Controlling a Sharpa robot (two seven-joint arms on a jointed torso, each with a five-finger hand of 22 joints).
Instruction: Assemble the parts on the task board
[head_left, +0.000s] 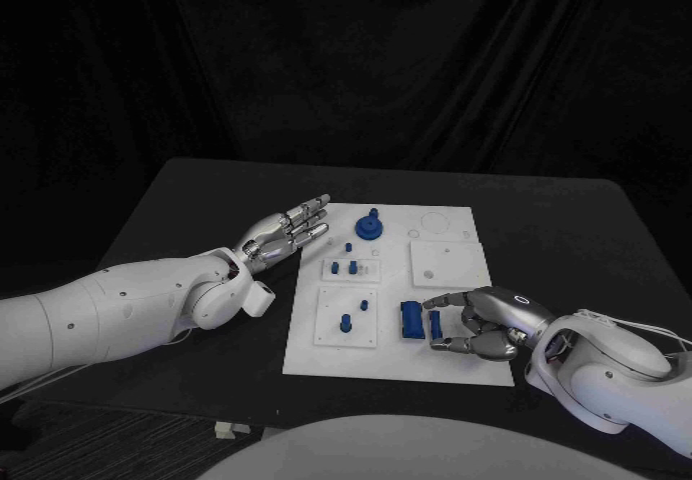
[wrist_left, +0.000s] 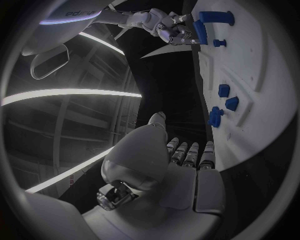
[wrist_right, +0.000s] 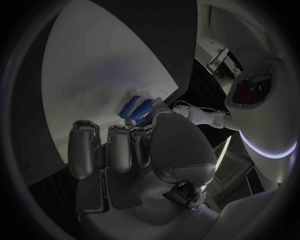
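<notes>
We keep the right robot hand (head_left: 476, 322) partly open near the blue bar (head_left: 434, 324) lower right, left robot hand (head_left: 289, 232) wide, empty.

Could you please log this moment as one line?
left robot hand: open, beside board | right robot hand: at blue bars, grip unclear
</notes>
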